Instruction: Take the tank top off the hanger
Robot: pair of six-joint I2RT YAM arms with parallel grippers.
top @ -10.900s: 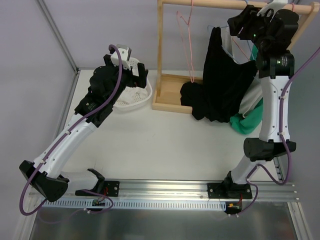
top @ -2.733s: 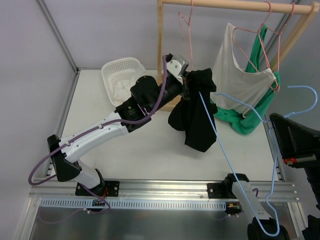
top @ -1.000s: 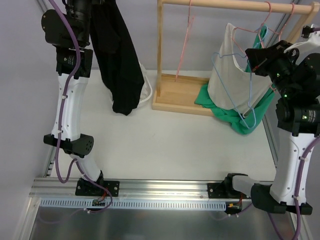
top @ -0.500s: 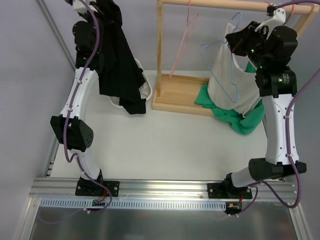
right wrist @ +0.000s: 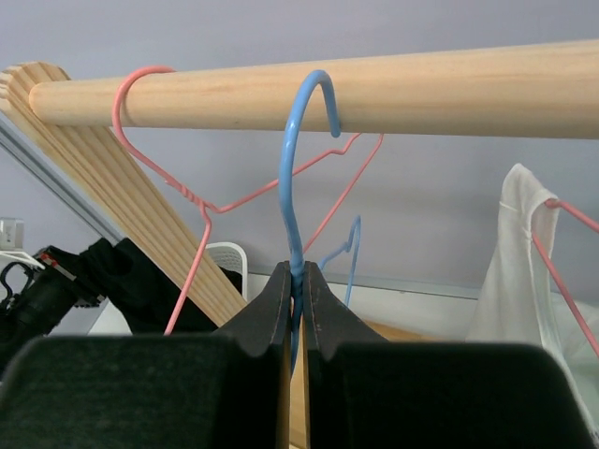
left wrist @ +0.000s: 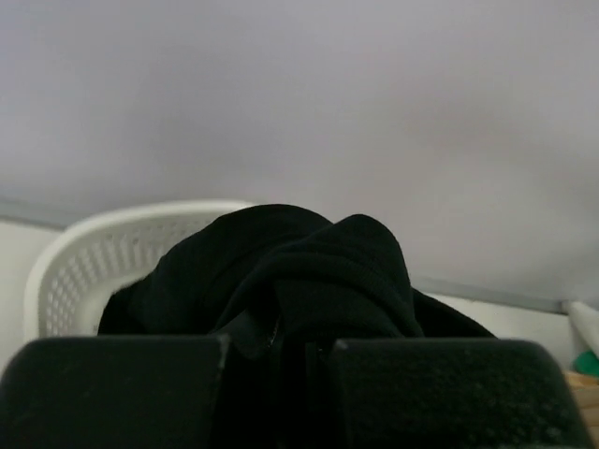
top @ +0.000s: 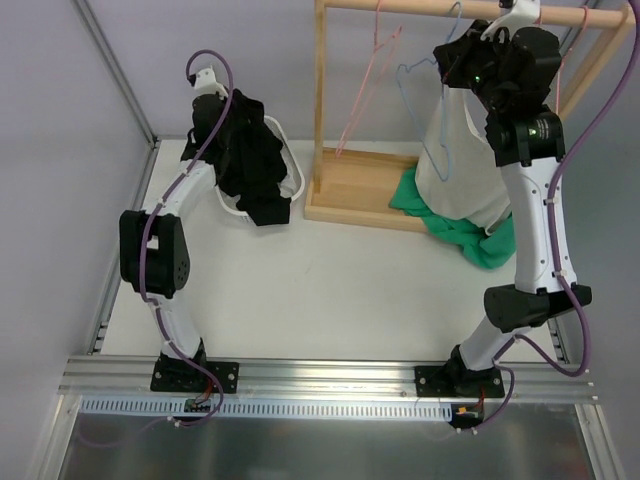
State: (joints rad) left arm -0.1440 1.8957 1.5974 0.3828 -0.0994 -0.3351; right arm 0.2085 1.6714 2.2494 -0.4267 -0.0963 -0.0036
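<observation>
Plainly off its hanger, the black tank top (top: 255,170) is a crumpled heap slumped over the rim of the white basket (left wrist: 84,262), pinched between the left fingers (left wrist: 122,383). The right fingers (right wrist: 267,313) clamp the blue hanger (right wrist: 292,187), which is hooked on the wooden rod (right wrist: 421,89). The counter (top: 330,290) is white, the walls (top: 200,40) pale grey.

Near the table's far-left corner, the black tank top (top: 250,170) hid most of the white basket (left wrist: 84,267) and buried the left gripper (left wrist: 316,351)'s tips. The blue hanger (right wrist: 287,178)'s body vanished below the right gripper (right wrist: 296,273)'s pinching fingers, whose bases the bottom edge cut off.
</observation>
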